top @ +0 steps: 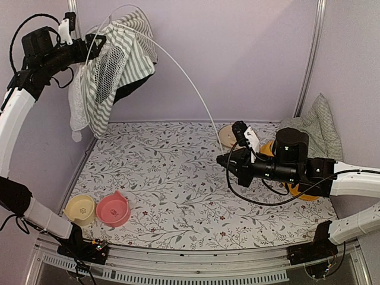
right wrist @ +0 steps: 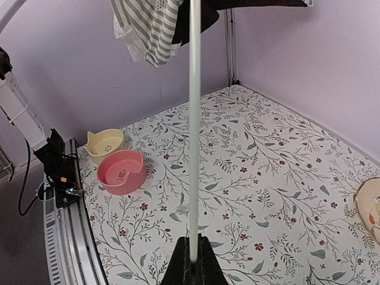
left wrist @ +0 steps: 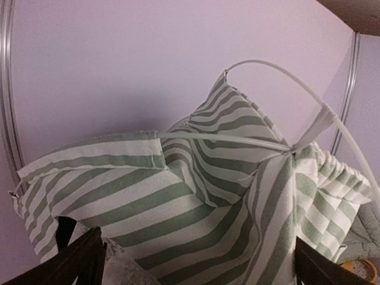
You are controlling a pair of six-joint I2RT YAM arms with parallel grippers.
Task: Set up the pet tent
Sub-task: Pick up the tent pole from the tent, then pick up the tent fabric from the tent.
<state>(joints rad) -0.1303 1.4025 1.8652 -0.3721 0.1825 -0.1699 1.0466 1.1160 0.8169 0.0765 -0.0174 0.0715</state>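
Observation:
The pet tent [top: 113, 68], green-and-white striped fabric with a black mesh window and a white lace edge, hangs bunched high at the back left. My left gripper [top: 98, 43] is up against it. In the left wrist view striped tent cloth [left wrist: 196, 196] fills the space between the wide-apart black fingers [left wrist: 83, 261], so my left gripper [left wrist: 196, 261] stands open. A thin white pole [top: 178, 71] arcs from the tent down to my right gripper [top: 222, 159] at mid right. In the right wrist view my right gripper [right wrist: 194, 258] is shut on the pole [right wrist: 194, 148].
A pink bowl [top: 113, 209] and a yellow bowl [top: 80, 209] sit at the front left of the floral mat [top: 166, 178]. A checked cushion [top: 320, 127] leans in the back right corner. A tan dish [top: 225, 135] and an orange one [top: 303, 193] lie by the right arm.

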